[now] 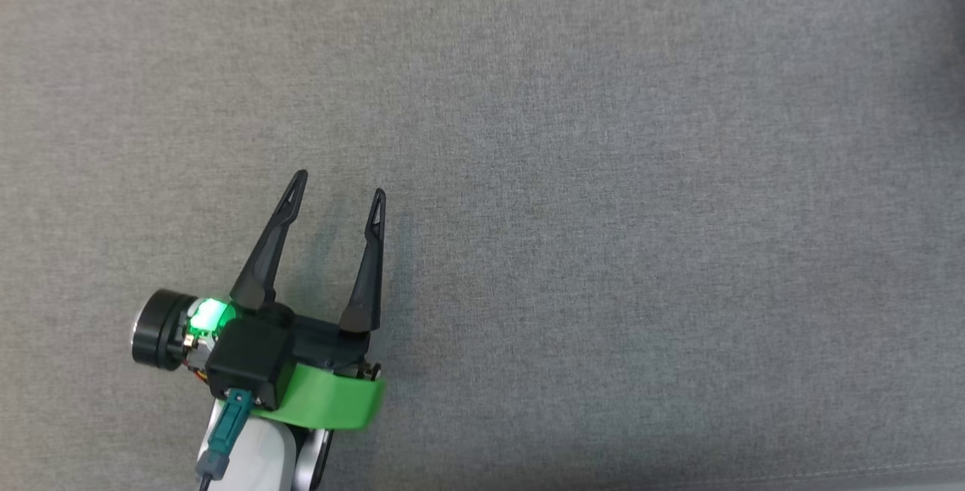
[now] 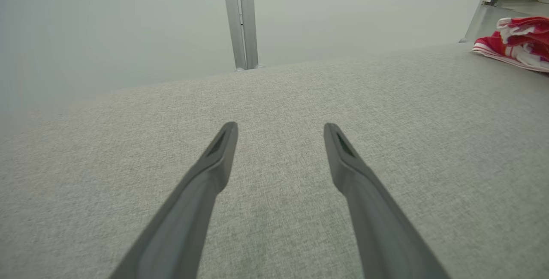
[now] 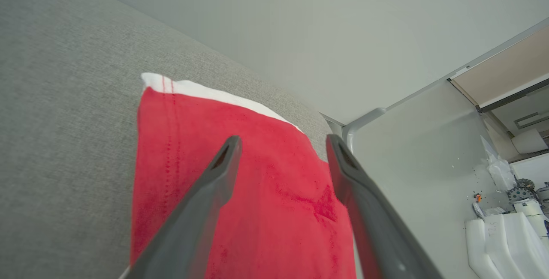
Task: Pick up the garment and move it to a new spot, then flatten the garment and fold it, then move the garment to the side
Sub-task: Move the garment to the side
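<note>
Left gripper [image 1: 340,182] sits closest in the head view, down at the lower left with a green band [image 1: 332,400] round its wrist and a little green light glowing beside it. Its jaws are spread wide with nothing in between, just plain grey surface [image 1: 641,212] ahead of them and on both sides. Over in the left wrist view it's the same story: both fingers [image 2: 206,184] fan out wide over the grey weave, gap between them bare. Way off past the right-hand finger, up near the far edge of the surface, you can see the garment [image 2: 514,39], a red and white bundle, well apart from these jaws. Straight ahead beyond the tips there's a metal post [image 2: 242,17] standing against a pale wall. Right wrist view is where the cloth really shows. The right gripper [image 3: 282,138] has its jaws wide apart too, gripping nothing, and the garment lies flat on the surface right under and between them, red with a white strip along the edge ahead of the tips. Can't tell if the fingers actually touch it. Off to the right-hand side of the jaws is a pale panel [image 3: 411,150].
</note>
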{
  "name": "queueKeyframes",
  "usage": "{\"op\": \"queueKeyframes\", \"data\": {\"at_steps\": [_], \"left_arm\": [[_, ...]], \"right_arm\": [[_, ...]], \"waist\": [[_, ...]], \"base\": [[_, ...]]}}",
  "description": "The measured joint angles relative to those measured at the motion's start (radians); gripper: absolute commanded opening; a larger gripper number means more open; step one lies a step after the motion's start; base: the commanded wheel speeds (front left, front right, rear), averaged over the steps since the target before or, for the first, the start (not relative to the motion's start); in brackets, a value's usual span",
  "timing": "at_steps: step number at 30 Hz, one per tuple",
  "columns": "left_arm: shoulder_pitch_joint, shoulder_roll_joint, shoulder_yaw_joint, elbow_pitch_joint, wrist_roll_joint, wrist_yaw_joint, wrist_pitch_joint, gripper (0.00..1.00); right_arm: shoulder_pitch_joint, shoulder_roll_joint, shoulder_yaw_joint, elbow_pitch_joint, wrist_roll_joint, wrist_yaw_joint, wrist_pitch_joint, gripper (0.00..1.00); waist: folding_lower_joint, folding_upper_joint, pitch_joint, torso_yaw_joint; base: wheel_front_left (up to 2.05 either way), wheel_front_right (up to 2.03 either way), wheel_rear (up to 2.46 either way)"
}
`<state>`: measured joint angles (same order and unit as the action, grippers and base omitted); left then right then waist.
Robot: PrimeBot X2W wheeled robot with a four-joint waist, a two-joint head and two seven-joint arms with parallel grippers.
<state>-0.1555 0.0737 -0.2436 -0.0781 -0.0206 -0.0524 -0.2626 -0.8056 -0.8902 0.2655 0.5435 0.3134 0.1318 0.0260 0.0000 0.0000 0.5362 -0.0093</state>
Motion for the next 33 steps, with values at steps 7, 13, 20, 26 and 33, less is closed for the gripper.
{"op": "queueKeyframes", "data": {"at_steps": [7,13,20,26,33], "left_arm": [[0.064,-0.013,0.014,0.029,-0.029,0.028,0.000,1.00],[0.136,-0.021,0.037,0.079,-0.064,0.063,0.000,1.00],[0.198,-0.023,0.069,0.166,-0.110,0.092,0.000,1.00],[0.225,-0.023,0.095,0.183,-0.168,0.101,0.000,1.00],[0.248,-0.023,0.114,0.165,-0.201,0.098,0.000,1.00]], "right_arm": [[0.091,0.195,0.024,0.038,0.041,0.000,-0.085,1.00],[0.192,0.362,0.068,0.159,0.075,0.000,-0.202,1.00],[0.261,0.510,0.156,0.248,0.109,0.000,-0.276,1.00],[0.316,0.607,0.134,0.201,0.132,0.000,-0.286,1.00],[0.447,0.679,0.041,0.013,0.052,0.000,-0.287,1.00]], "waist": [[0.0000,0.0000,-0.098,0.012],[0.0000,0.0000,-0.200,0.024],[-0.0001,0.0000,-0.324,0.033],[0.0000,0.0000,-0.413,0.029],[-0.0001,0.0000,-0.483,0.020]], "base": [[0.00,0.00,0.00],[0.00,0.00,0.00],[0.00,0.00,0.00],[0.00,0.00,0.00],[0.00,0.00,0.00]]}}
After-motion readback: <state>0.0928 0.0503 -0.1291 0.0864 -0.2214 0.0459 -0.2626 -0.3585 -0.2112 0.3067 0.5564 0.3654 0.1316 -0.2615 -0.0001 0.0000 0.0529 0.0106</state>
